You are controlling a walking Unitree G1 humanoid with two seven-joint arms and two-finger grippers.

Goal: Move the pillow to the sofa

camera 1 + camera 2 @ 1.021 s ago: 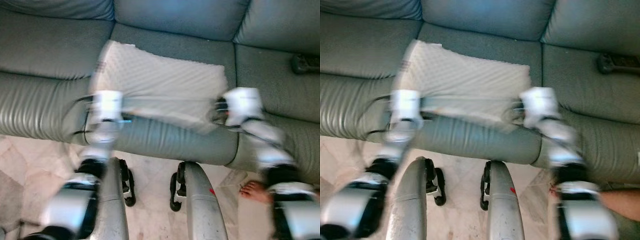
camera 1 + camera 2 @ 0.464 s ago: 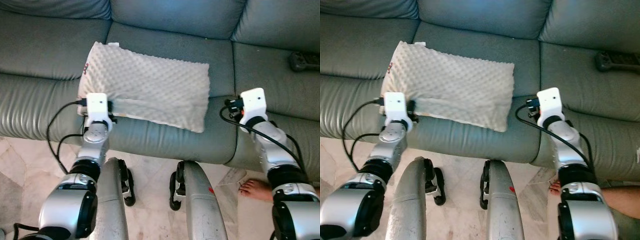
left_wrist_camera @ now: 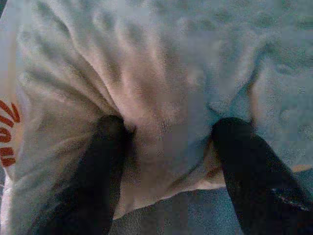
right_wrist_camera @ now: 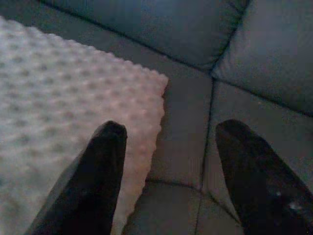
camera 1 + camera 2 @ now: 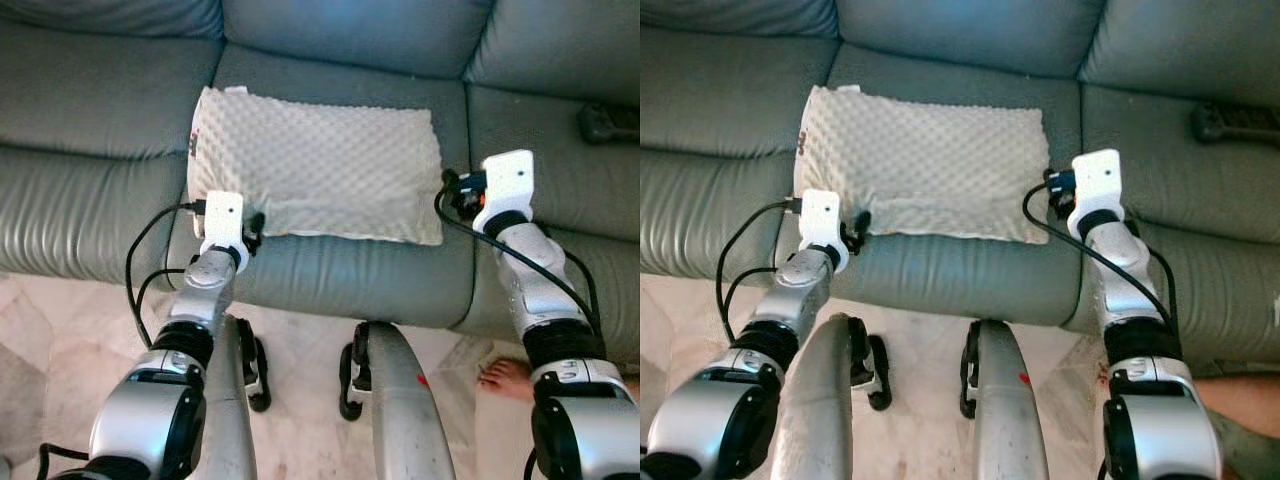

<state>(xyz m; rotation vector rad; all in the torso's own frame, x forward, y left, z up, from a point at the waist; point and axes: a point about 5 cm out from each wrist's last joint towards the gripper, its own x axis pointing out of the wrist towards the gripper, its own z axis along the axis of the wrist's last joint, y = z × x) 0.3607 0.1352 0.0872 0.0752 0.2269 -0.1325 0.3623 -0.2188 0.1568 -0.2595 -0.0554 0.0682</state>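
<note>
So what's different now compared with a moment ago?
The pillow has been squared up and nudged further onto the sofa seat. The right gripper has moved in beside its corner, open; the left gripper still presses into its near edge. The dark object on the right cushion has stayed put.

Pillow (image 5: pixel 318 168) now lies squarer on the middle seat cushion of the sofa (image 5: pixel 100 110), its long edges closer to parallel with the seat front; half a second ago it sat skewed, right corner drooping toward the front edge. My left gripper (image 3: pixel 166 147) has shifted rightward along the pillow's near edge, fingers spread and pressed into the fabric. My right gripper (image 4: pixel 168 161) has closed in on the pillow's right edge, fingers apart, one over its corner. Motion blur from a second ago is gone.
</note>
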